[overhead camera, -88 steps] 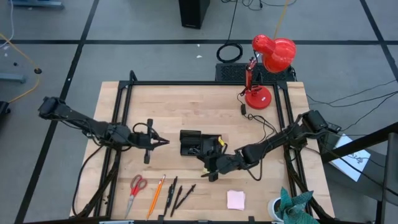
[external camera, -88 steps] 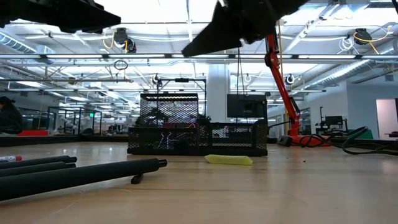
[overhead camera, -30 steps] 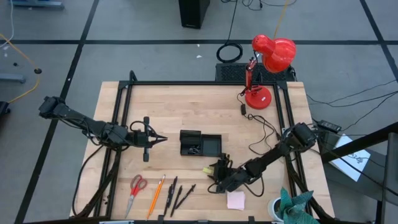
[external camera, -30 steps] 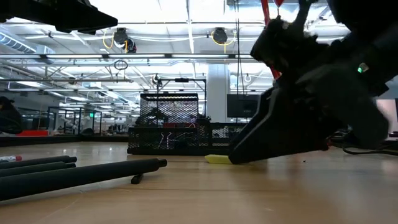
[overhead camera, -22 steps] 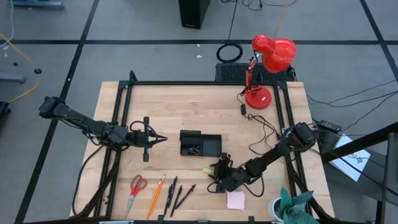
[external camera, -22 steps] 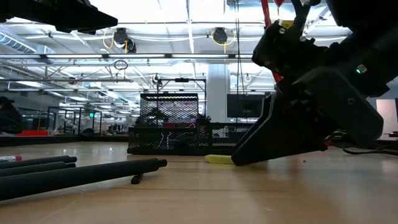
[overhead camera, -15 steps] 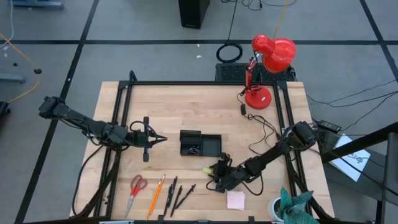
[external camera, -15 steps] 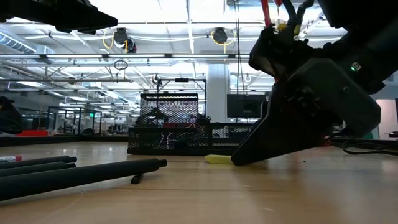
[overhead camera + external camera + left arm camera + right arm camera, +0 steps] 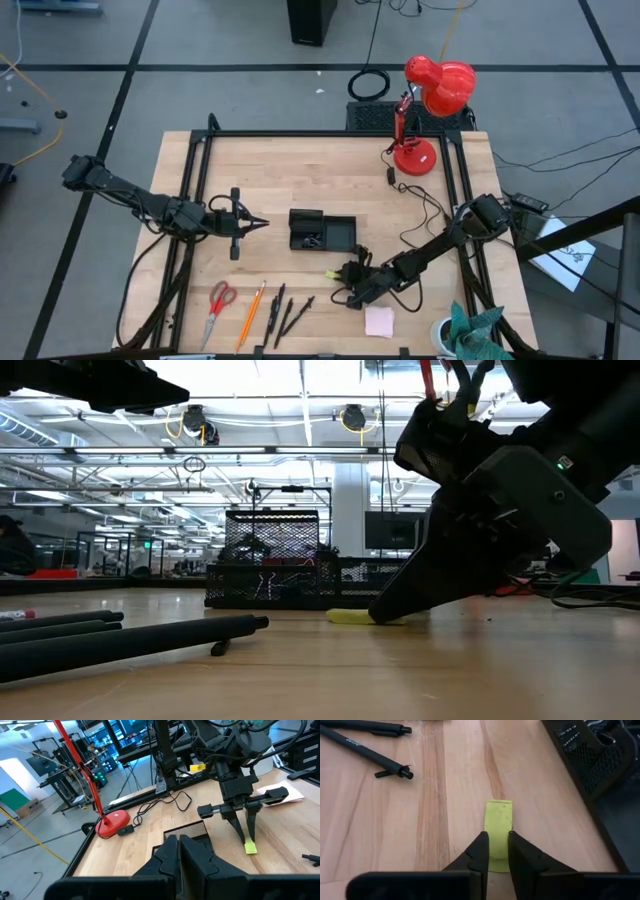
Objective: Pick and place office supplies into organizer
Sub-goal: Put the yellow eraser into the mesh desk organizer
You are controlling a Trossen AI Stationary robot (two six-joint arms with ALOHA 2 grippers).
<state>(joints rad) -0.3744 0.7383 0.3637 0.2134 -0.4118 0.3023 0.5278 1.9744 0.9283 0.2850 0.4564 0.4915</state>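
The small yellow-green piece [image 9: 499,822] lies flat on the table just near of the black mesh organizer [image 9: 322,232]. My right gripper [image 9: 498,845] slants down over the piece's end with a narrow gap, one fingertip at each long edge. In the low view its tips reach the table at the piece [image 9: 350,617]. My left gripper [image 9: 262,224] is shut and hovers left of the organizer. Red-handled scissors [image 9: 219,303], orange pencil [image 9: 250,312], black pens [image 9: 285,312] and pink note pad [image 9: 379,320] lie along the near edge. My right gripper stands astride one end of the yellow-green piece [image 9: 499,860], slanting down from the table's right, fingers along its length. The piece lies flat on the wood. Whether the fingertips [image 9: 482,842] touch its edges, I cannot tell.
The red desk lamp [image 9: 425,110] stands at the far right corner, its cord trailing toward the right arm. The organizer [image 9: 590,755] is close beside the piece. Two pens [image 9: 365,750] lie on its near side. Bare wood lies between the organizer and the far edge.
My right gripper has tipped more steeply, moving down to the yellow-green piece. The piece has not moved.
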